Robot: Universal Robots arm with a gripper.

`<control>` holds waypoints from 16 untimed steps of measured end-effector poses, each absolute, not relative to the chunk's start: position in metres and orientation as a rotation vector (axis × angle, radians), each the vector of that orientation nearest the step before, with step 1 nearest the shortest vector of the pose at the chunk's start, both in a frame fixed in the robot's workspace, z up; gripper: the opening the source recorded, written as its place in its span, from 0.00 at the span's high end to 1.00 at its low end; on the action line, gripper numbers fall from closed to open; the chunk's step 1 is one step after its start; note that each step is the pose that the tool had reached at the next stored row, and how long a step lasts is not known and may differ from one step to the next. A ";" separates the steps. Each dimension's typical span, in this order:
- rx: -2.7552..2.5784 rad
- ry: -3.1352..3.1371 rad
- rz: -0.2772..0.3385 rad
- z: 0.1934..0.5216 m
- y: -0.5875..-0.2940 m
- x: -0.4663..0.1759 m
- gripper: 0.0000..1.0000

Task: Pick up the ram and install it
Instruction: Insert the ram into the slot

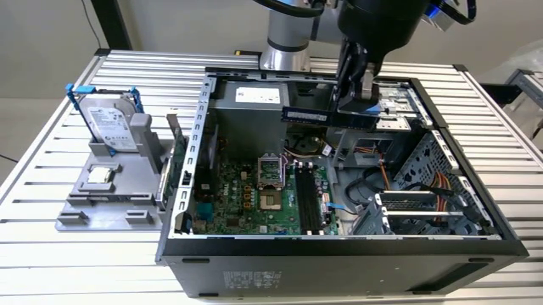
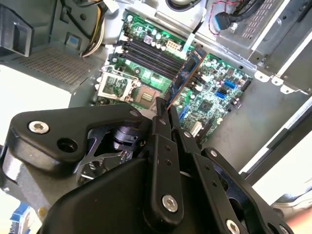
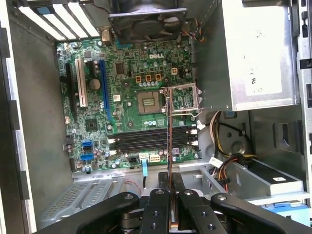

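My gripper [image 1: 363, 101] hangs over the open computer case [image 1: 182, 197], shut on the ram [image 1: 326, 116], a thin blue-green stick held level above the case's far half. In the second wrist view the ram [image 2: 187, 72] juts out from the black fingertips [image 2: 161, 111] over the green motherboard [image 2: 214, 97]. The first wrist view shows the ram [image 3: 169, 129] edge-on, crossing above the black memory slots [image 3: 146, 140], with the gripper [image 3: 170, 181] closed around its near end. Those slots [image 1: 309, 198] lie well below the stick, and it is apart from them.
On the exterior view's left a grey stand [image 1: 110, 203] holds a silver hard drive [image 1: 110, 124] and a small square chip [image 1: 102, 175]. Inside the case are the power supply [image 3: 253, 53], a fan [image 3: 146, 22], cable bundles [image 3: 229, 146] and a drive cage [image 1: 424, 210].
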State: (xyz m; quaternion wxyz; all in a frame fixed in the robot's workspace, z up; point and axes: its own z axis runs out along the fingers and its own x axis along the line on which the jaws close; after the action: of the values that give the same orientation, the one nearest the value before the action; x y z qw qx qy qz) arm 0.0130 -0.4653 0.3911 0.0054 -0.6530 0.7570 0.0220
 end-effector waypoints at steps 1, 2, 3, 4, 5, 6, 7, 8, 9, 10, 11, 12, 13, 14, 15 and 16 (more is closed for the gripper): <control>-2.035 2.378 0.069 0.391 -0.465 0.013 1.00; -2.029 2.382 0.069 0.391 -0.465 0.013 1.00; -2.029 2.383 0.069 0.391 -0.465 0.013 1.00; -2.029 2.383 0.069 0.391 -0.465 0.013 1.00; -2.028 2.383 0.069 0.391 -0.465 0.013 1.00; -2.028 2.384 0.069 0.391 -0.465 0.013 1.00; -2.014 2.395 0.069 0.391 -0.465 0.013 1.00; -1.989 2.415 0.069 0.391 -0.465 0.013 1.00; -1.972 2.429 0.068 0.391 -0.465 0.013 1.00; -1.956 2.441 0.068 0.391 -0.465 0.013 1.00; -1.938 2.455 0.068 0.391 -0.465 0.013 1.00; -1.921 2.469 0.068 0.391 -0.465 0.013 1.00; -1.903 2.482 0.068 0.391 -0.465 0.013 1.00; -1.884 2.496 0.068 0.391 -0.465 0.013 1.00; -1.865 2.510 0.068 0.391 -0.465 0.013 1.00; -1.845 2.524 0.067 0.391 -0.465 0.013 1.00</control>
State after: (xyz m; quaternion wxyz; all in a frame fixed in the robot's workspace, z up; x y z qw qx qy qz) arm 0.0131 -0.4653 0.3910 0.0072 -0.5900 0.8071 0.0215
